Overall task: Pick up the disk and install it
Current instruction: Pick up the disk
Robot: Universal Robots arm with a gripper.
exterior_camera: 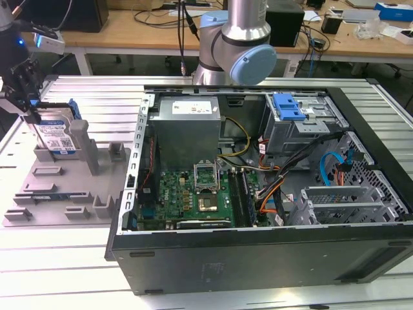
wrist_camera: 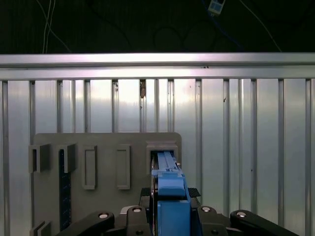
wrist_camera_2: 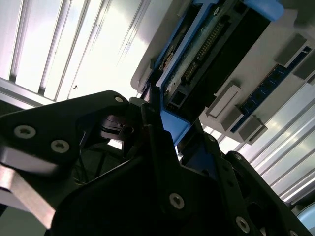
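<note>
Gripper [wrist_camera: 171, 192] sits over the top edge of the disk [wrist_camera: 170, 179], in line with its long axis. Fingers [wrist_camera: 194, 192] are drawn close together, one on each flat side of the blue carrier. They appear to clamp it, though this contact is a judgement.

In the exterior view the disk [exterior_camera: 57, 137] stands on edge in a slot of the tray [exterior_camera: 64, 194], between posts, at the exterior view's left. This upright seating presents the narrow edge to a grip from above and probably keeps the disk from tipping.

The tray lies flat on the table [exterior_camera: 58, 265], a ribbed aluminium surface. Just beside the tray, the case [exterior_camera: 258, 265] lies on its side with the panel off, so its interior faces up. A blue latch [exterior_camera: 288, 106] sits on the drive cage at the far side.

Beyond the case stands the arm [exterior_camera: 242, 45], then wooden benches [exterior_camera: 129, 29] carrying cables.
</note>
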